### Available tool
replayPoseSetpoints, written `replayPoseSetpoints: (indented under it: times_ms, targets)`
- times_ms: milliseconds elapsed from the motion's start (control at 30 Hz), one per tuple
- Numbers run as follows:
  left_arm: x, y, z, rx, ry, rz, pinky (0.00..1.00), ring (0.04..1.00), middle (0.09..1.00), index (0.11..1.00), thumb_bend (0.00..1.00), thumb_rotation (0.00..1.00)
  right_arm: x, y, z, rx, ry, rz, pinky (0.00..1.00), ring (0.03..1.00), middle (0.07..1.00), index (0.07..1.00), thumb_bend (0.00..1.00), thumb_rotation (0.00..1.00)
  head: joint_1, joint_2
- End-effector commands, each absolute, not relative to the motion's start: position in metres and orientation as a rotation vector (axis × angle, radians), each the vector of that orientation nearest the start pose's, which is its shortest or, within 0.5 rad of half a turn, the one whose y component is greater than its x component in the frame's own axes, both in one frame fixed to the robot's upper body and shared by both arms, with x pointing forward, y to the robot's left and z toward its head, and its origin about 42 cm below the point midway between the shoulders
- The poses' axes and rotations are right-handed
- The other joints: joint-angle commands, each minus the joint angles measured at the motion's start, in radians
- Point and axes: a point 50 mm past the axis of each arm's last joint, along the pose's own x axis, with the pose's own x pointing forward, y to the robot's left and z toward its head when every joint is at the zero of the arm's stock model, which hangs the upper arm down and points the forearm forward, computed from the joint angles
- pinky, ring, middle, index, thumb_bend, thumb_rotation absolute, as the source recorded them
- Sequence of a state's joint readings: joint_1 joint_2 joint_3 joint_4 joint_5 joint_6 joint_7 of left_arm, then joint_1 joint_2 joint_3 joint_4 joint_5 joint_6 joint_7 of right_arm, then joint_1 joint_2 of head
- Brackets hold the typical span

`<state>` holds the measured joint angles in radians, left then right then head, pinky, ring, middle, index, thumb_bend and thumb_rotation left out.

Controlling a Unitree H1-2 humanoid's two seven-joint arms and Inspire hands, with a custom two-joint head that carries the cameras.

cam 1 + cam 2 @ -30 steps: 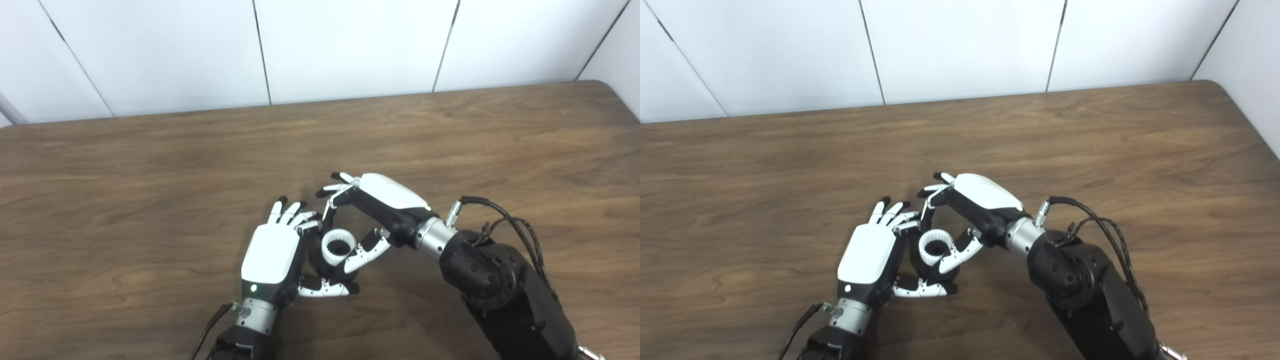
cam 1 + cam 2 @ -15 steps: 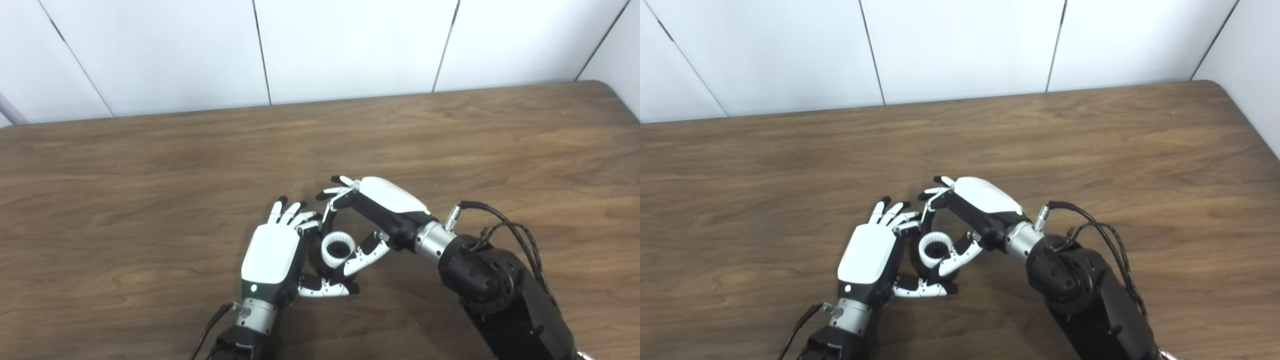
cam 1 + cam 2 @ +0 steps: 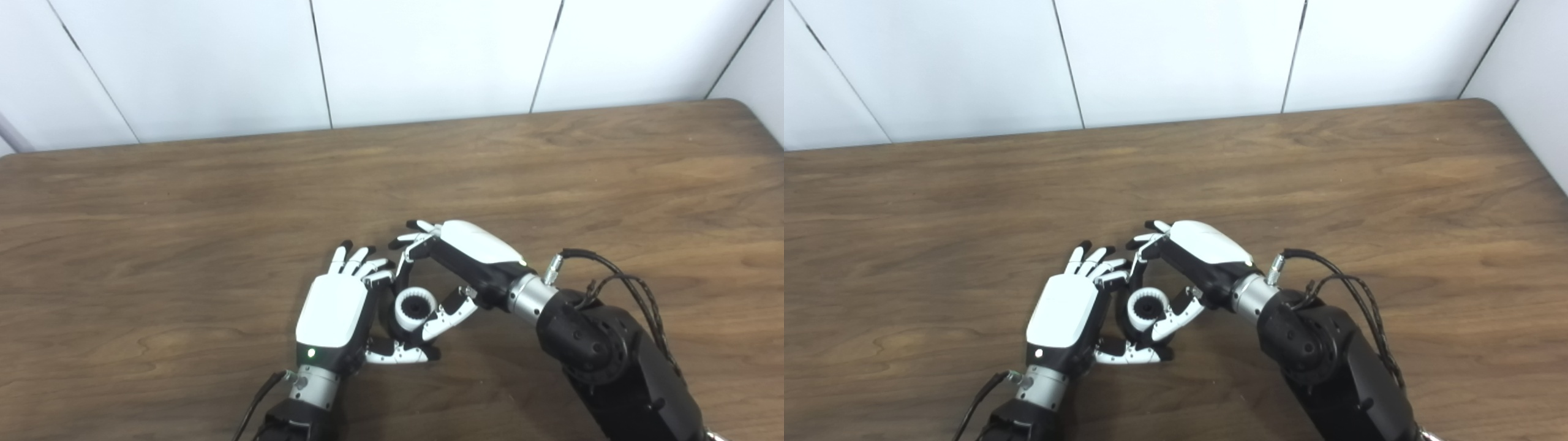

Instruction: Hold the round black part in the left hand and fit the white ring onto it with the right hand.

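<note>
White ring [image 3: 415, 308] lower on black part [image 3: 392, 323].

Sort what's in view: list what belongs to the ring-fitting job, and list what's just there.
Job: black part, held in the left hand; white ring, pinched by the right hand on top of the black part.

Just there: table, wall panels. No loose things in view.

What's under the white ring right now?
The white ring sits over the round black part, pinched by the right robot hand. The left robot hand cups the part from the side. Whether the ring is fully seated is hidden by the fingers.
</note>
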<state>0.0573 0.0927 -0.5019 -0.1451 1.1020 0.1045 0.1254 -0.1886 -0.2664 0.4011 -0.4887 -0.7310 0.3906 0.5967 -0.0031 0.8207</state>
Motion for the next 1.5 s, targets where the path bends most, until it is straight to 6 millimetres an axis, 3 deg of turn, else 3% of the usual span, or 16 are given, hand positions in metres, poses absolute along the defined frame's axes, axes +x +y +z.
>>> replayPoseSetpoints:
  times_ms: [0, 33, 100, 233, 700, 1200, 1467]
  targets:
    - [0.232, 0.106, 0.114, 1.112, -0.308, -0.250, 1.00, 0.907, 0.786, 0.485, 0.52, 0.06, 0.283, -0.161, 0.227, -1.010, -0.183, 0.592, 1.00, 1.000, 0.882, 0.492, 0.52, 0.15, -0.001, 0.002]
    - [0.232, 0.106, 0.114, 1.111, -0.309, -0.249, 1.00, 0.908, 0.786, 0.485, 0.52, 0.06, 0.283, -0.161, 0.228, -1.008, -0.183, 0.590, 1.00, 1.000, 0.883, 0.553, 0.71, 0.18, -0.001, 0.002]
    - [0.232, 0.106, 0.114, 1.111, -0.312, -0.246, 1.00, 0.904, 0.784, 0.485, 0.52, 0.06, 0.283, -0.161, 0.228, -1.007, -0.185, 0.584, 1.00, 1.000, 0.891, 0.620, 0.90, 0.21, -0.001, 0.002]
    - [0.232, 0.106, 0.114, 1.107, -0.314, -0.246, 1.00, 0.902, 0.782, 0.485, 0.52, 0.06, 0.284, -0.162, 0.229, -1.003, -0.189, 0.572, 1.00, 1.000, 0.907, 0.655, 0.99, 0.24, -0.001, 0.002]
    - [0.232, 0.107, 0.115, 1.129, -0.304, -0.246, 1.00, 0.901, 0.786, 0.485, 0.52, 0.06, 0.284, -0.170, 0.236, -1.016, -0.196, 0.545, 1.00, 1.000, 0.912, 0.665, 1.00, 0.26, -0.002, 0.005]
    - [0.235, 0.111, 0.114, 1.130, -0.300, -0.241, 1.00, 0.894, 0.781, 0.484, 0.53, 0.06, 0.275, -0.212, 0.270, -1.025, -0.186, 0.434, 1.00, 1.000, 0.916, 0.706, 1.00, 0.29, -0.009, -0.002]
    - [0.236, 0.115, 0.113, 1.121, -0.288, -0.228, 1.00, 0.899, 0.775, 0.487, 0.52, 0.07, 0.271, -0.222, 0.269, -1.009, -0.143, 0.428, 1.00, 1.000, 0.926, 0.735, 1.00, 0.33, -0.006, -0.004]
